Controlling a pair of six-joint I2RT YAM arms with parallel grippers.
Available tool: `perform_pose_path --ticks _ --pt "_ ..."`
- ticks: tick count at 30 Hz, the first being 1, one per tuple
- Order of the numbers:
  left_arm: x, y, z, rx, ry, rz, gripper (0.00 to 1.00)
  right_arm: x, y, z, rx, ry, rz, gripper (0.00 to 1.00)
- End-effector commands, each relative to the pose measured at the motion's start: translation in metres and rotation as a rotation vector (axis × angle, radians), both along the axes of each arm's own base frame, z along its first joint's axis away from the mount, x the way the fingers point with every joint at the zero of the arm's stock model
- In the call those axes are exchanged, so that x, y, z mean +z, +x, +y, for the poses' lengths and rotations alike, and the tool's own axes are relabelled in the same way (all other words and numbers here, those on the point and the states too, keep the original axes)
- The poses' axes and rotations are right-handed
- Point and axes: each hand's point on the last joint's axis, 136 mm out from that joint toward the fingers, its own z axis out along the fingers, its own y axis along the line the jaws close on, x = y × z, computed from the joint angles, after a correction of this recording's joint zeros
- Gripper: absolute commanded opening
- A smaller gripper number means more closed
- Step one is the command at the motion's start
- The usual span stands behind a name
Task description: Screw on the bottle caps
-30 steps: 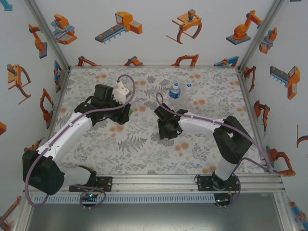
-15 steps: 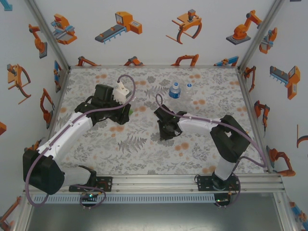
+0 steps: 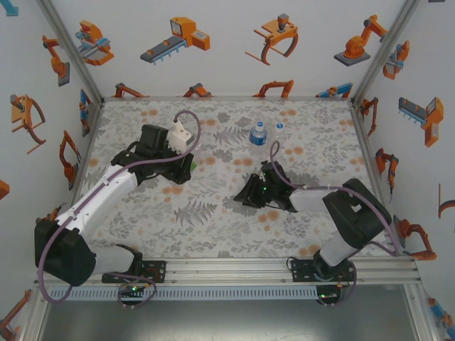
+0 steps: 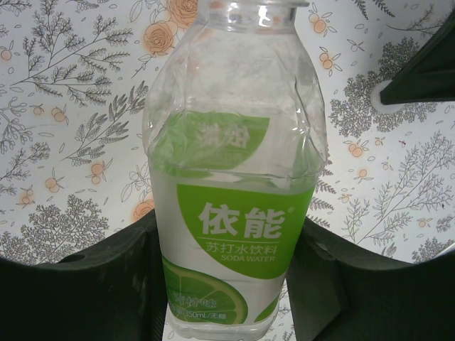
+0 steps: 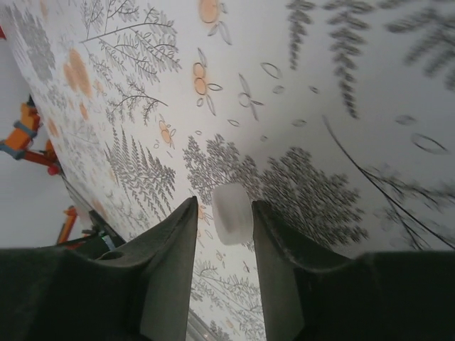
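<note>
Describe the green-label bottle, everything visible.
The green-label bottle is small, clear plastic, its upper body crinkled and dented. A green-and-white label with Chinese characters, "SODA WATER" and a lime slice wraps the lower half. The left end effector clamps it at label height, one dark finger each side. Its neck runs off the frame's top; floral tabletop behind.

1. Behind my left pincer (image 4: 227,284), the arm (image 3: 99,195) is white tubing with black joints.
2. A lilac cable (image 3: 186,112) loops behind it.
3. My right pincer (image 5: 222,209) has matte black wedge fingers (image 5: 167,277).
</note>
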Motion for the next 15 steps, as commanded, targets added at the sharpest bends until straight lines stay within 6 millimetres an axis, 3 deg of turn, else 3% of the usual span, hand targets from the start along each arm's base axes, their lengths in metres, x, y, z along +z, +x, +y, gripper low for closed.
perform_pose_path --ticks 1,5,8,11,15 --pt "0.007 0.001 -0.003 -0.022 -0.014 -0.005 0.03 -0.048 -0.031 -0.053 -0.100 -0.218 0.144 0.41" --pt "0.005 0.002 -0.005 -0.024 -0.015 0.003 0.03 -0.034 -0.030 -0.073 -0.127 -0.335 0.113 0.43" --pt "0.005 0.003 -0.005 -0.025 -0.014 0.006 0.03 -0.013 -0.020 -0.075 -0.115 -0.403 0.046 0.44" --pt "0.005 0.004 -0.005 -0.024 -0.014 0.006 0.02 0.008 -0.010 -0.066 -0.062 -0.468 -0.024 0.45" --pt "0.005 0.003 -0.005 -0.024 -0.015 0.006 0.02 0.022 -0.003 -0.038 0.066 -0.530 -0.082 0.51"
